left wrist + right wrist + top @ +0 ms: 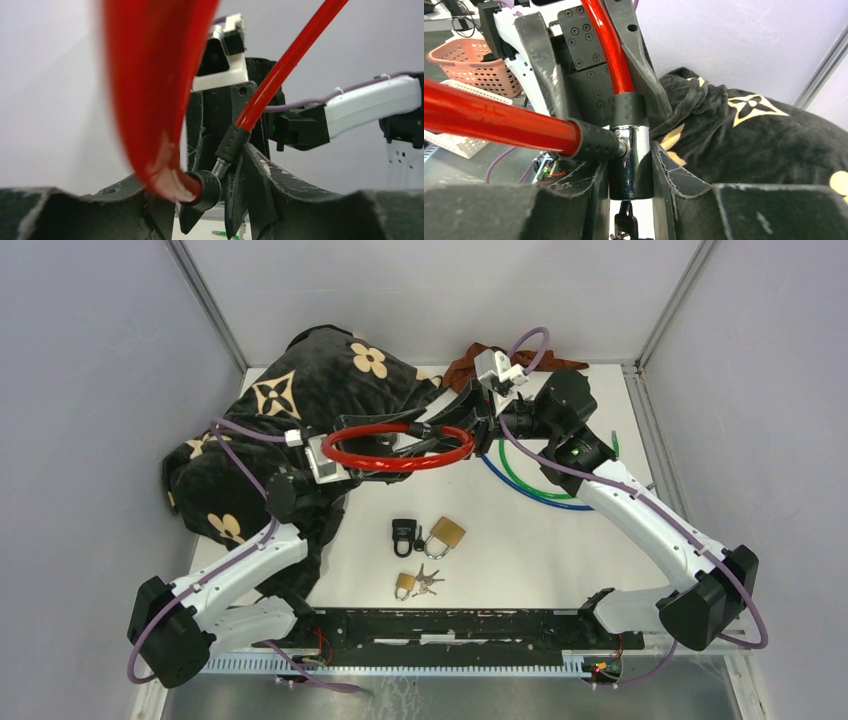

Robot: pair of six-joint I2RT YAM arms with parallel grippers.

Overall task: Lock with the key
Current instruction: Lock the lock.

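- Nearest, on the white worktop (520, 560): small brass padlock (405, 585) with a key bunch (430, 581), then a black padlock (403, 535) and a bigger brass padlock (446, 533). All loose, untouched, and well apart from both grippers.
- Above them, in the air, hangs the task item: a red plastic-coated cable lock loop (400, 462), between the two arms.
- Right gripper (630, 160) is clamped on the chrome and black lock barrel (631, 150), a finger on each side.
- The black cable end plug (596, 142) sits in the barrel's side and looks seated.
- Black key head (624, 225) pokes out under the barrel, apparently in the keyhole.
- Left gripper (200, 172): jaws apart, red cable passing between them, no pad seen pressing.
- Progress guess: loop closed and key in; turning the key is left, then pulling it out.
- Room: open air over the worktop centre. Blue and green cable loops (525, 493) lie under the right arm.
- Black plush blanket with gold flowers (330, 380) crowds the left arm; brown cloth (470, 365) lies at the far wall. Walls close on three sides.
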